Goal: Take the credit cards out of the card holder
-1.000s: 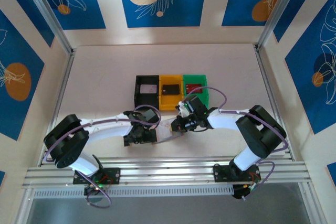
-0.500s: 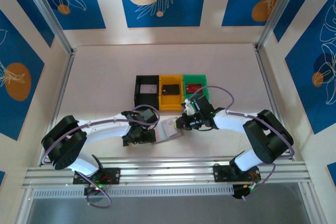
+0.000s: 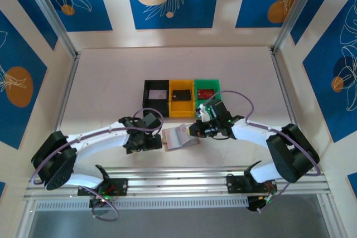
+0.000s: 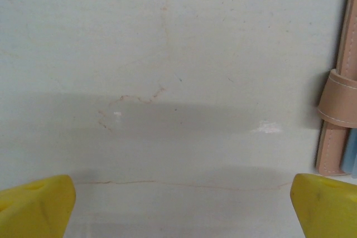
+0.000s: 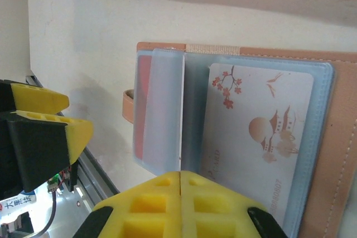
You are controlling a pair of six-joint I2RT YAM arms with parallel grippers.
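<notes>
Tabletop [image 3: 100,82] centre: card holder [image 3: 179,136] leaf is clamped by right gripper [image 5: 180,178], left gripper [image 4: 181,204] is spread apart; credit cards [image 5: 259,137] are to be pulled next.

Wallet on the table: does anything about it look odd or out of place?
Nothing looks damaged. The holder lies open, and one pale-blue pocket leaf seems lifted instead of lying flat, right at the closed right gripper. A pale card and a red card sit in the pockets.
</notes>
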